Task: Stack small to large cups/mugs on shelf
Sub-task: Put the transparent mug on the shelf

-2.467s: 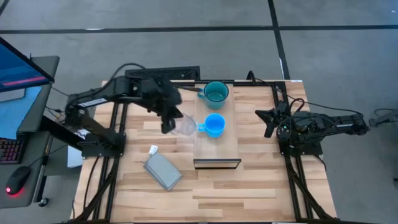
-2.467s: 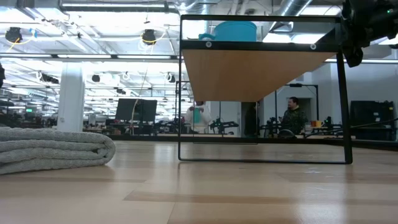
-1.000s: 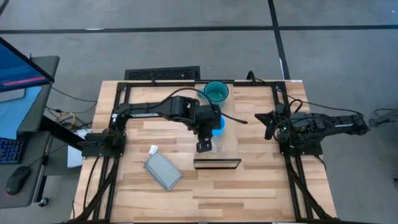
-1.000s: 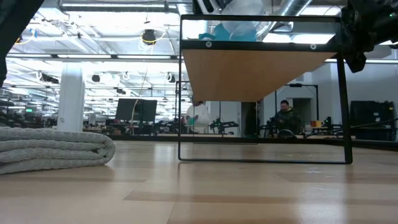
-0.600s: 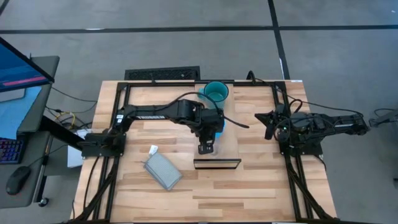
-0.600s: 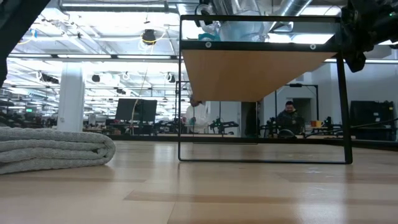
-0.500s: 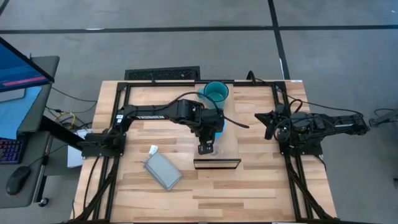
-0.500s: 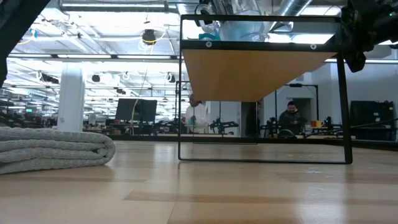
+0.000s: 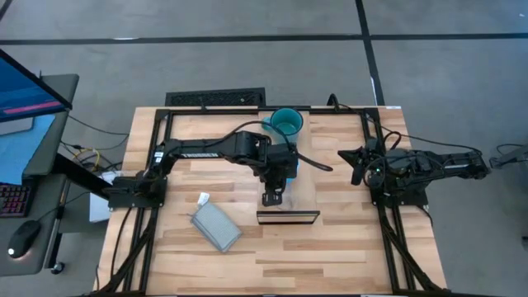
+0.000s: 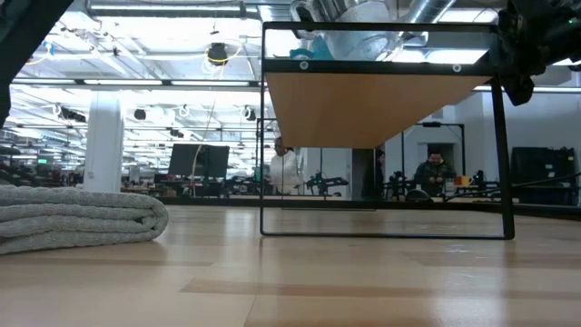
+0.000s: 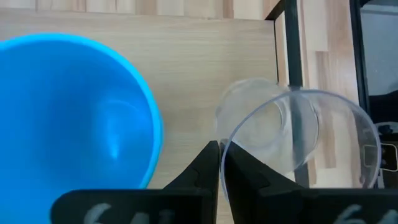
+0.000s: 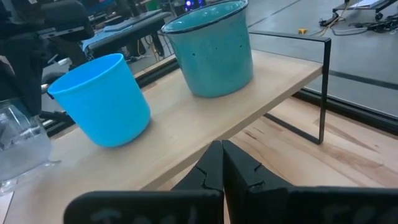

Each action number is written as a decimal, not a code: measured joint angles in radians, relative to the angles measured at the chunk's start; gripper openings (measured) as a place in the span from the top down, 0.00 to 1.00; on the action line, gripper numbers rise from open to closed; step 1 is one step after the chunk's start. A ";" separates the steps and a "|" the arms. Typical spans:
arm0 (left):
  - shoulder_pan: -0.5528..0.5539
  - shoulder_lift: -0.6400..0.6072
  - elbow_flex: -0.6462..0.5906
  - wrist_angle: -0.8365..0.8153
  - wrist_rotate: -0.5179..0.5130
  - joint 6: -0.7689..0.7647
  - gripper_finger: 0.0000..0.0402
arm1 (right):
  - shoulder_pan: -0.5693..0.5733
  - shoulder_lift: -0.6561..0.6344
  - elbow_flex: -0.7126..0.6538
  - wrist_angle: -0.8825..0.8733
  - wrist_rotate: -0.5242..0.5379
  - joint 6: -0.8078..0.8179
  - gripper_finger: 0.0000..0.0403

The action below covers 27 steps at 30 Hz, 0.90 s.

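Note:
The pale wood shelf (image 9: 307,194) stands at the table's middle. The teal mug (image 9: 286,122) stands at its far end, and the blue mug (image 11: 74,112) at its middle, mostly under my left arm in the high view. My left gripper (image 9: 273,196) is over the shelf's near part, shut on the clear glass cup (image 11: 298,137), which is just nearside of the blue mug. The cup's base is at the shelf top; whether it rests there I cannot tell. My right gripper (image 9: 356,162) is shut and empty at the table's right. My left gripper pinches the clear cup's rim (image 11: 221,144) between its two fingers, on the side nearest the blue mug. The fingers come from above, pointing down. The cup is about upright, mouth up, its base (image 11: 249,112) low over the shelf board.
A folded grey cloth (image 9: 216,227) lies on the table left of the shelf's near end, with a small white thing (image 9: 203,198) beside it. The shelf's dark frame legs (image 10: 502,145) stand on the table. People show in the room beyond.
My left gripper has gone down, right and toward the table's near edge, from left of the shelf to over it, carrying the clear cup past the blue mug. It has stayed shut on the cup.

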 joint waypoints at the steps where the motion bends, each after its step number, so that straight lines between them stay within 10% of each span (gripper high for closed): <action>1: 0.000 0.000 0.000 0.000 0.000 0.000 0.97 | 0.000 0.000 0.000 0.000 0.000 0.000 0.95; 27: 0.002 0.000 0.016 -0.059 0.036 0.036 0.95 | 0.000 0.000 0.000 0.000 -0.002 -0.016 0.96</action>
